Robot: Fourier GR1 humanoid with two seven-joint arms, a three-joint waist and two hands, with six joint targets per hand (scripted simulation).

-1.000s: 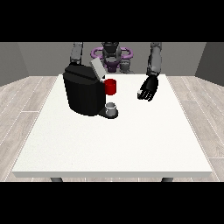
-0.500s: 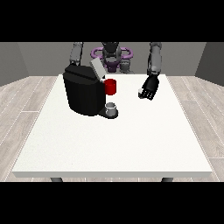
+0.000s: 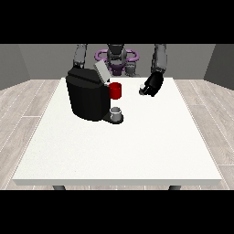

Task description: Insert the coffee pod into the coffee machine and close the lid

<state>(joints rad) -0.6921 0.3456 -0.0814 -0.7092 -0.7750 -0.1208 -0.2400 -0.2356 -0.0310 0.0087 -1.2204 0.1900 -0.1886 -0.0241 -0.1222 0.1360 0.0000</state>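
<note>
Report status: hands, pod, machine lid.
Hand at view's right curled on small pod, above table. Other hand hidden behind coffee machine. Lid up.

White table [image 3: 123, 151]: black coffee machine [image 3: 87, 96] at far left part; floor beneath.

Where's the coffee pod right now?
In the front view, the coffee pod sits at the hand at the view's right, right of the coffee machine.
</note>
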